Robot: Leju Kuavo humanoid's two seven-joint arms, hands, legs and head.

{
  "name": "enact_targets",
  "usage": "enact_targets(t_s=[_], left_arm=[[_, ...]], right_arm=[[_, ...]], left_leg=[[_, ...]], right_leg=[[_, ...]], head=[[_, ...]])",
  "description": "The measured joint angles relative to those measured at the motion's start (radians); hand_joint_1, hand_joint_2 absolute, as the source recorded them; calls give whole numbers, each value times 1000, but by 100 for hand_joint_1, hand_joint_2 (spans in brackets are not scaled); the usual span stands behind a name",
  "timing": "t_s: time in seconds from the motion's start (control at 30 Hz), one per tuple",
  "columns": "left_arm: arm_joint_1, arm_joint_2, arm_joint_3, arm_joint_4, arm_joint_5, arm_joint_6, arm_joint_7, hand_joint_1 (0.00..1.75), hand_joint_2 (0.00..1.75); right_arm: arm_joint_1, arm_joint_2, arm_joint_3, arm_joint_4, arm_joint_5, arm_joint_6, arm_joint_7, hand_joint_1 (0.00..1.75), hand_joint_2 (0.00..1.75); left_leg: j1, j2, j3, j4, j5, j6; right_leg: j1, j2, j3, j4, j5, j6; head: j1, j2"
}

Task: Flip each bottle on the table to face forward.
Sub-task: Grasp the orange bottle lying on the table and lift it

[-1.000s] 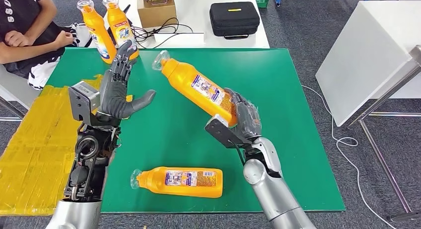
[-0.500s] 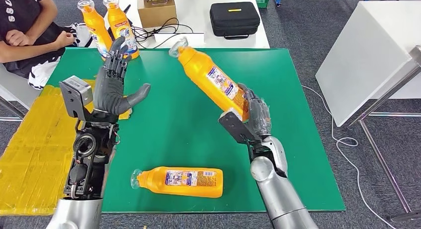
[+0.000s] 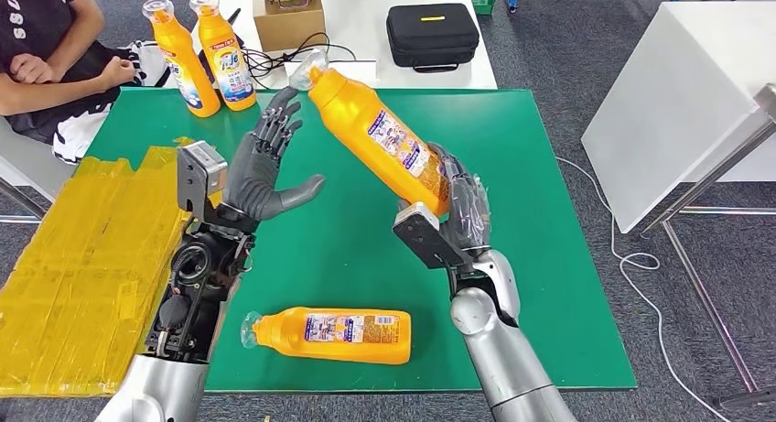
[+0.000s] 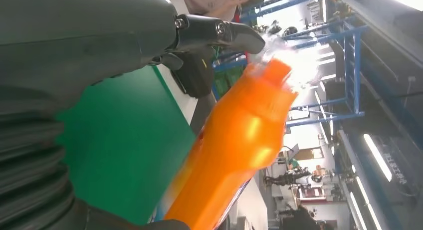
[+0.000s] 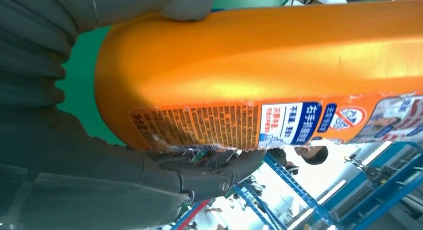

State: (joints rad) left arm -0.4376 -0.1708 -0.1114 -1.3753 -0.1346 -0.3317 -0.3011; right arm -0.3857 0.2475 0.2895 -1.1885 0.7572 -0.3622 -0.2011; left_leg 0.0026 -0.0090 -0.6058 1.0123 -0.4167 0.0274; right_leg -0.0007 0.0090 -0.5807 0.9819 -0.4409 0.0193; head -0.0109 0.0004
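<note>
two bottles [image 3: 203, 51] stand upright at table's [image 3: 512, 147] far left corner. right robot hand [image 3: 458, 216] grips a tilted bottle [image 3: 380, 138] mid-table; left robot hand [image 3: 265, 170] open beside it. last bottle [image 3: 334, 334] lies near front edge.

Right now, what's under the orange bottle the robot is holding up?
Under the raised bottle is bare green mat. The right hand grips its base, covering the bottom. The left hand is open nearby.

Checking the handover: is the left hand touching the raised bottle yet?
Apart. Head view shows green mat between the left hand and the raised bottle.
</note>
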Motion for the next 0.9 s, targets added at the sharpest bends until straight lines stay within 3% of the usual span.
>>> enact_targets(t_s=[0.17, 0.4, 0.9], left_arm=[[0, 0, -42, 20, 25, -8, -11, 0, 175], [11, 1, -80, 7, 164, -94, -15, 0, 175], [33, 10, -148, -29, 225, -78, 9, 0, 175]], right_arm=[[4, 0, 20, -5, -4, -10, -12, 175, 175], [6, 0, 46, -4, 39, -85, -27, 175, 175], [6, -5, 71, -4, 63, -115, -27, 175, 175]], left_leg=[[0, 0, 0, 0, 0, 0], [0, 0, 0, 0, 0, 0], [0, 0, 0, 0, 0, 0]], right_leg=[[0, 0, 0, 0, 0, 0], [0, 0, 0, 0, 0, 0], [0, 0, 0, 0, 0, 0]], head=[[0, 0], [0, 0], [0, 0]])
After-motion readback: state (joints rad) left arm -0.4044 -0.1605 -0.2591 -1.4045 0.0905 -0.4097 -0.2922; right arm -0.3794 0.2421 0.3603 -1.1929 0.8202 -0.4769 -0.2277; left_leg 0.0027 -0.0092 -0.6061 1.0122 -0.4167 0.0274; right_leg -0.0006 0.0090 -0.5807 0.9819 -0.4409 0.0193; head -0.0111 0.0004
